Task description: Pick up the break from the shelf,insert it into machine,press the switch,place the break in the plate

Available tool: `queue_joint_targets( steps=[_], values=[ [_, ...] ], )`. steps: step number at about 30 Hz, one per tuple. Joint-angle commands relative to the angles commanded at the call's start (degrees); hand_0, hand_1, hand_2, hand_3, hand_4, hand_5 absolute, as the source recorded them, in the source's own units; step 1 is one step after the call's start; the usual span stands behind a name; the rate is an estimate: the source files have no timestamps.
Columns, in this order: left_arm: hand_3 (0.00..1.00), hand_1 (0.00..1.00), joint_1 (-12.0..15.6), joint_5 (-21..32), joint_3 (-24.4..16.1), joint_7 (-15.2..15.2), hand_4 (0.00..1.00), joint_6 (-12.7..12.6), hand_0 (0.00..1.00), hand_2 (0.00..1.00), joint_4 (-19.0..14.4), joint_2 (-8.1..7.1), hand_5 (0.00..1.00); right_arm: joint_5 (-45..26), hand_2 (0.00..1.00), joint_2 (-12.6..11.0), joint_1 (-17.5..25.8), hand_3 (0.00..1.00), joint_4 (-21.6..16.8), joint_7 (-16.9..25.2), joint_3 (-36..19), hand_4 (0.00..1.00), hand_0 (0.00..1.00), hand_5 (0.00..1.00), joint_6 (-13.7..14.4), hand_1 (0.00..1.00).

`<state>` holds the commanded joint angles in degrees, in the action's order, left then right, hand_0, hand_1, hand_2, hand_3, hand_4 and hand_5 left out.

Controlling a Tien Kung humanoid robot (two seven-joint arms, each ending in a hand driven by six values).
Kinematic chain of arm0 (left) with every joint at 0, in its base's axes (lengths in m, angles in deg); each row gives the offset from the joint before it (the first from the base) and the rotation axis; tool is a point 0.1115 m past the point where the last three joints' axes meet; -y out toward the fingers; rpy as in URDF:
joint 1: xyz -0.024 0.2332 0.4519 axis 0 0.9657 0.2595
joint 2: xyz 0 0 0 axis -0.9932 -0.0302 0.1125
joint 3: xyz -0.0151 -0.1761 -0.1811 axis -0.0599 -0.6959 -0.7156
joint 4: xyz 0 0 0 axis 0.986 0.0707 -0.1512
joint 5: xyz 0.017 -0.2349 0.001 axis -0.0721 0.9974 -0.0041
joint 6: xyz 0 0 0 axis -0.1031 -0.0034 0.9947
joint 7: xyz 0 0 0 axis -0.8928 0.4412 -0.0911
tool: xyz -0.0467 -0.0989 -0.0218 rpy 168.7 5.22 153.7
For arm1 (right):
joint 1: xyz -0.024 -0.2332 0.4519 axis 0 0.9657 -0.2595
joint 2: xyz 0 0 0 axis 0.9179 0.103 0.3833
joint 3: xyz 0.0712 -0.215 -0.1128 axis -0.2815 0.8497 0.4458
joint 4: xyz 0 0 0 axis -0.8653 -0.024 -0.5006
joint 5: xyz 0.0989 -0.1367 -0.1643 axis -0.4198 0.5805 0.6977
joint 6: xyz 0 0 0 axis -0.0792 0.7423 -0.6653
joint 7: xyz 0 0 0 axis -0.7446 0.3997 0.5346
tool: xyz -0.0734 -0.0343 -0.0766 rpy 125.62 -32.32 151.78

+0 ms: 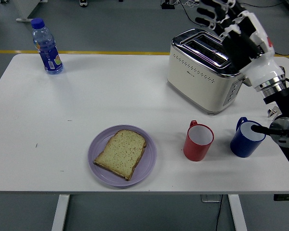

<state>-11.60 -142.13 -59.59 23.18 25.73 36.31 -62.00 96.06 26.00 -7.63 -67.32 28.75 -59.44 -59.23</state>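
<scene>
Closest to the near edge of the white table there's a purple plate with the slice of bread lying flat on it, crust side toward the front and right. So the bread sits on the plate, nothing touching it.

A bit to the right of the plate is a red cup, upright, handle pointing toward the back. Further right, near the table's right side, a blue cup also stands upright. The two cups are apart from each other and apart from the plate.

Behind the cups is the cream and chrome toaster, set at an angle, both slots on top looking empty from here, with its side controls facing the blue cup.

The robot's right arm comes in from the right edge and rises up over the blue cup. Its right hand is up high above the far end of the toaster, fingers spread out wide and holding nothing. It's not actually touching the toaster top, just up above it.

Way over at the far left corner of the table there's a water bottle with a blue cap, standing upright, well apart from everything else
</scene>
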Motion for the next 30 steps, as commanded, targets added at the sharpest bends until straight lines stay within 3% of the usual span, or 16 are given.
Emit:
queue_joint_targets(
  steps=[4, 13, 16, 19, 23, 30],
  values=[
    [0.565, 0.713, 0.45, -0.54, -0.44, 0.01, 0.289, 0.0, 0.686, 0.716, 0.0, 0.08, 0.9, -7.1, 0.781, -1.25, 2.62, 0.78, 1.45, 1.02, -5.65, 0.544, 0.789, 0.398, 0.18, 0.765],
    [0.565, 0.713, 0.93, -0.77, -0.48, -0.01, 0.287, 0.05, 0.686, 0.717, 0.0, 0.14, 0.899, -9.78, 0.785, -2.49, 8.84, 0.778, 3.96, 0.75, -13.94, 0.548, 0.807, 0.392, -0.23, 0.766],
    [0.564, 0.711, 0.99, -0.26, -0.22, -0.09, 0.285, -0.01, 0.686, 0.716, 0.0, 0.22, 0.903, -12.24, 0.772, -2.94, 12.22, 0.758, 5.71, -3.07, -18.24, 0.548, 0.794, 0.388, -0.78, 0.759],
    [0.564, 0.711, 1.02, 0.16, 0.06, -0.15, 0.285, -0.07, 0.686, 0.716, 0.0, 0.31, 0.903, -14.01, 0.772, -3.25, 14.54, 0.758, 7.18, -5.65, -21.04, 0.548, 0.794, 0.388, 0.72, 0.759],
    [0.564, 0.709, 0.89, -0.41, -0.34, -0.07, 0.284, -0.03, 0.684, 0.716, 0.0, 0.4, 0.904, -15.77, 0.761, -3.35, 17.05, 0.732, 9.81, -6.16, -24.05, 0.544, 0.785, 0.395, 2.36, 0.753],
    [0.564, 0.707, 0.8, 0.32, 0.46, -0.26, 0.284, -0.07, 0.684, 0.713, 0.0, 0.44, 0.907, -16.58, 0.743, -2.7, 19.85, 0.705, 12.75, -7.27, -26.87, 0.544, 0.764, 0.392, 2.52, 0.729]
  ],
)
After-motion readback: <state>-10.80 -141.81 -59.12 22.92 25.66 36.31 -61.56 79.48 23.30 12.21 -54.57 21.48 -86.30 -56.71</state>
